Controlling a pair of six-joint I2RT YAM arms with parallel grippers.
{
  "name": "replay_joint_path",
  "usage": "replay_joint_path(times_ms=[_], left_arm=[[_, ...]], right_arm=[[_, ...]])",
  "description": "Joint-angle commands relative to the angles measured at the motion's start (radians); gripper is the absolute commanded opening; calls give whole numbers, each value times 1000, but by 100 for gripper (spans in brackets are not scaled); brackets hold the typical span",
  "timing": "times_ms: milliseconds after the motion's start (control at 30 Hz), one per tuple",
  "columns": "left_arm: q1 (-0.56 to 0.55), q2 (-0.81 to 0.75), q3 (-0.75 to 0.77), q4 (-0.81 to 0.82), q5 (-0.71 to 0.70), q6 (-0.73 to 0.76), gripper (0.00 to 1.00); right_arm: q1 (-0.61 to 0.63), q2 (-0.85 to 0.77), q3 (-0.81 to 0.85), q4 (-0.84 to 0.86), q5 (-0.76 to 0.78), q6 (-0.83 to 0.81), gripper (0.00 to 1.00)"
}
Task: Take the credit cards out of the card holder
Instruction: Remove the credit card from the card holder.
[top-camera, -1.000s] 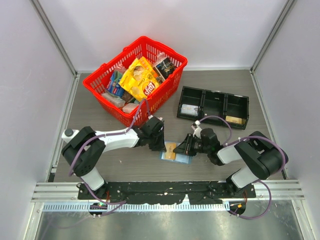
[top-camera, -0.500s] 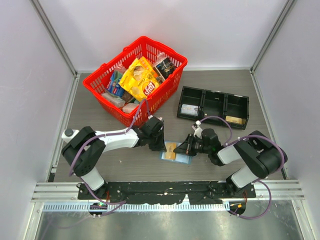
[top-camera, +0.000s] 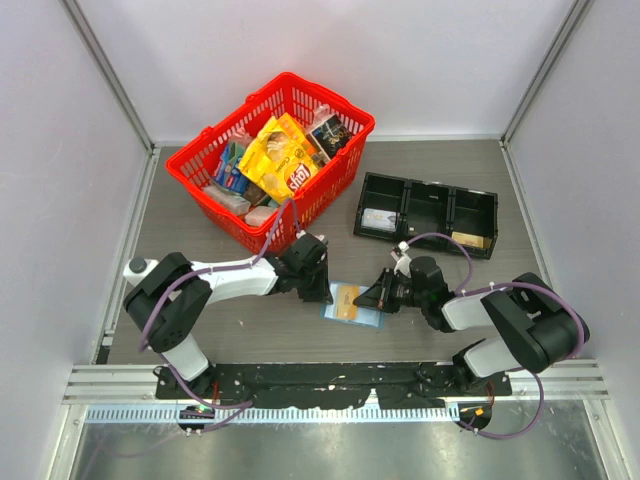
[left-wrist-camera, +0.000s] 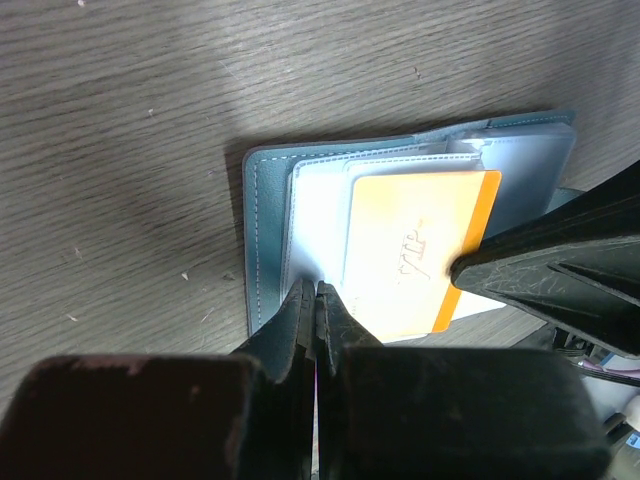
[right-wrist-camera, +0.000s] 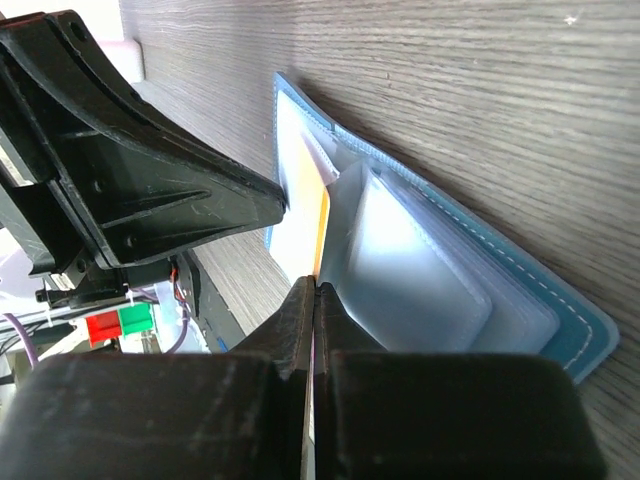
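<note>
One orange credit card (left-wrist-camera: 415, 245) is seen face up on the opened card holder (left-wrist-camera: 262, 220), protruding from a pale inner pocket. The card holder is laid flat on the table (top-camera: 250, 335), toward 6 o'clock in the top view. The card's 3 o'clock edge is pinched by the right gripper (right-wrist-camera: 312, 288), whose jaws are pressed together on it. At 9 o'clock, the left gripper (left-wrist-camera: 318, 292) is set with jaws pressed together and tips down on the holder's inner panel. A black tray (top-camera: 428, 212) is located at 1 o'clock and a red basket (top-camera: 322, 190) at 11 o'clock.
</note>
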Motion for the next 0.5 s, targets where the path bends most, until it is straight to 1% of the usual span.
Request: replay_joint_path(times_ms=[0,133,233,467], left_arm=[[17,16,-29,-18,-21,-6,0],[17,-16,-34,22,8,-20,2],[17,-36,-19,36,30,-26,2],[17,-32,32,22,47,-21,3]], right_arm=[[-10,-55,18,-77,13,-46,1],[-10,-47,29,-89,8,-56,6],[-10,-23,29,-54,-2,-46,12],[-12,9,17,12,-19,-22,15]])
